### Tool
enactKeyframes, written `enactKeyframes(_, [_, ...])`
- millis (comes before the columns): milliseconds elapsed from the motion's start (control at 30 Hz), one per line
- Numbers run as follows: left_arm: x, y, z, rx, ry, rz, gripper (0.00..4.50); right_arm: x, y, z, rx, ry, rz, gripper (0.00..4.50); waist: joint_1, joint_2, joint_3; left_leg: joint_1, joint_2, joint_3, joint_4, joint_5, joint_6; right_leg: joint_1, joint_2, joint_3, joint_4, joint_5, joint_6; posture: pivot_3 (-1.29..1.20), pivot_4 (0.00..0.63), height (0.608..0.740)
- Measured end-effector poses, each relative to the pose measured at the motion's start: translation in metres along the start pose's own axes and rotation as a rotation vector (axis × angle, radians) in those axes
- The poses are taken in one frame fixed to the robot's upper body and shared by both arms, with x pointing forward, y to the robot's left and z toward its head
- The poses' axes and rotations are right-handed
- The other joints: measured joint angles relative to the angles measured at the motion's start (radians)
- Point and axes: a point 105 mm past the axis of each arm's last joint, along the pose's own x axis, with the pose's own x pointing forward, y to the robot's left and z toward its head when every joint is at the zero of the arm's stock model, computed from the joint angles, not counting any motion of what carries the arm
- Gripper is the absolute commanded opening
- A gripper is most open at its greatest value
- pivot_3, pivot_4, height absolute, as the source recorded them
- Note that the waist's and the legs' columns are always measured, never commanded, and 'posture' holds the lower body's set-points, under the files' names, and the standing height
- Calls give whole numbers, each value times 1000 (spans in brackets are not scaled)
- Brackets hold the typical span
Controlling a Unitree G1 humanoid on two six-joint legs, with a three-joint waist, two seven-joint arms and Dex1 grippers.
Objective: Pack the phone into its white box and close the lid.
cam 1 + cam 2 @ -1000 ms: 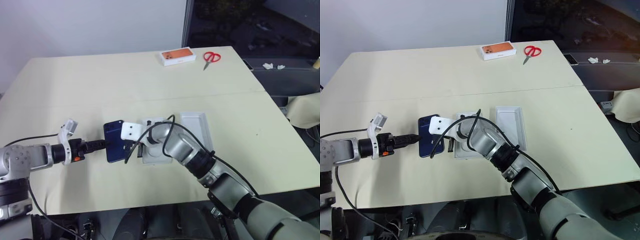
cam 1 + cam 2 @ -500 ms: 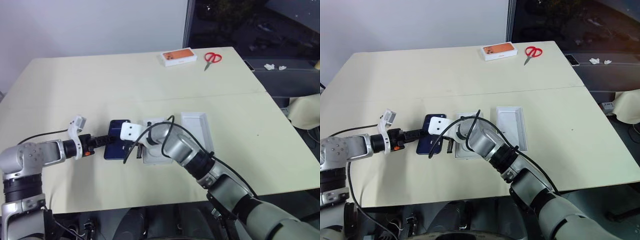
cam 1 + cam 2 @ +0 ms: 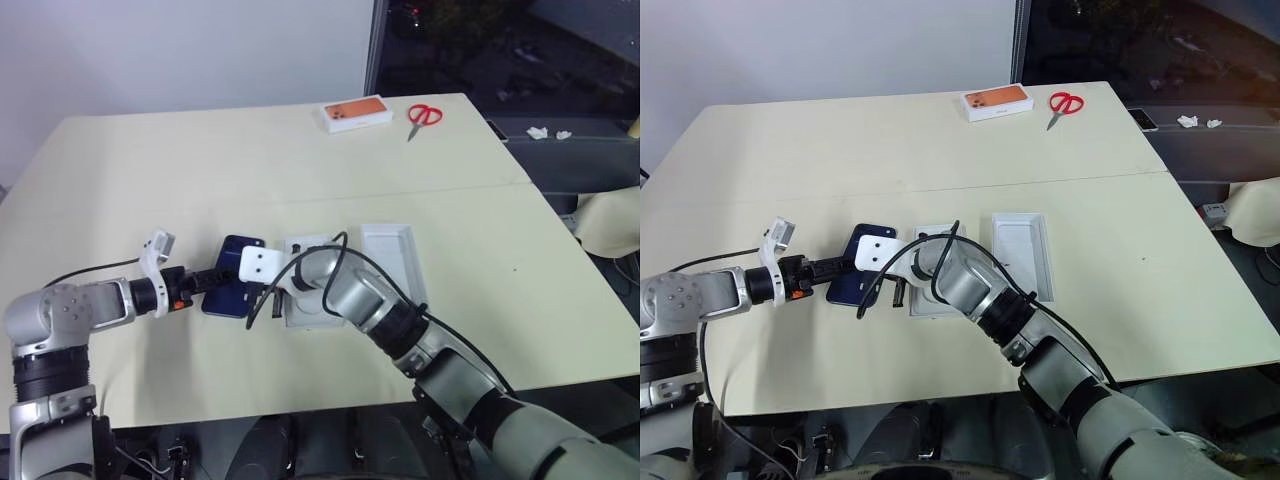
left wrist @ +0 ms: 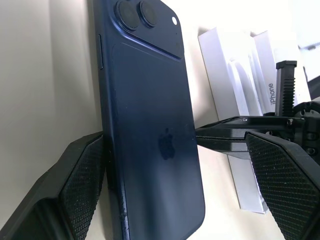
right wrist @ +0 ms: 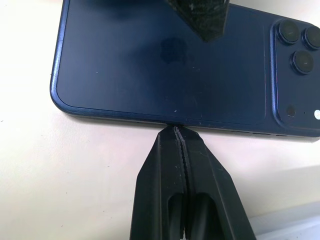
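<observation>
The left gripper had swung in from the table's left side over the last second, closing the gap to the phone until its spread fingers straddled the handset. The phone had itself shifted slightly and now lay more skewed on the table. In the left wrist view, one finger touched the phone's long edge while the other stood off on the far side, past the shut tips of the right gripper; nothing was clamped.

The right gripper had kept its place. Its fingers were pressed tight together, their joined tips set against the opposite long edge of the phone, pinching nothing.

The phone lay flat on the table, back upward, with its camera cluster at the far end, just left of the white box. That box was largely hidden behind the right arm, so its contents could not be made out. The lid rested open side up just to the right of the box.

At the table's far edge sat an orange-topped box, with red scissors just to its right, both well apart from the packing
</observation>
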Motion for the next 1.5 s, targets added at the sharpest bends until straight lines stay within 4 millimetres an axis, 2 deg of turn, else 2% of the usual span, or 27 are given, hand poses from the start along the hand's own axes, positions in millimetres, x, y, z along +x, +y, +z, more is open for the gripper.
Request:
enactKeyframes(200, [9, -5, -2, -44, -13, -67, 4500, 0, -1, 0, -2, 1, -4, 39, 5, 0, -1, 0, 0, 0, 0, 0, 0, 0, 0, 0, -1, 0, 0, 0, 150, 740])
enactKeyframes(500, [10, -6, -4, -48, -4, -91, 4500, 1, -1, 0, -4, 2, -3, 39, 3, 0, -1, 0, 0, 0, 0, 0, 0, 0, 0, 0, -1, 0, 0, 0, 150, 740])
enactKeyframes(600, [9, -4, -6, -60, -2, -89, 3619, 1, 0, 0, -6, 1, -2, 0, 1, 0, -1, 0, 0, 0, -1, 0, 0, 0, 0, 0, -1, 0, 0, 0, 150, 740])
enactKeyframes(667, [10, 0, -10, -85, 6, -83, 2682, 1, 0, 0, -7, 0, -2, 0, 0, 0, -1, -1, 0, 0, -1, 0, 0, 0, 0, 0, -1, 0, 0, 0, 150, 740])
enactKeyframes(1233, [5, 7, -21, -203, 2, -170, 2682, 1, 0, 1, -16, 2, -7, 0, -3, 0, -1, -1, 0, 0, -5, 0, -1, 0, 0, 0, -4, 0, 0, 0, 150, 740])
enactKeyframes(1333, [5, 10, -22, -211, -4, -165, 1751, 1, 0, 1, -17, 2, -7, 0, -3, 0, -1, -1, 0, 0, -5, 1, -1, 0, 0, 0, -4, 0, 0, 0, 150, 740])
enactKeyframes(1400, [6, 13, -27, -230, 1, -163, 805, 0, 0, 1, -18, 1, -8, 0, -3, 0, -1, -1, 0, 0, -5, 1, -1, 0, 0, 0, -4, 0, 0, 0, 150, 740])
enactKeyframes(1500, [6, 10, -26, -228, 2, -180, 805, 0, 0, -2, -17, 6, -10, 0, -2, 2, -2, 0, 0, 0, -5, 1, -1, 0, 0, 0, -4, 0, 0, 0, 150, 740])
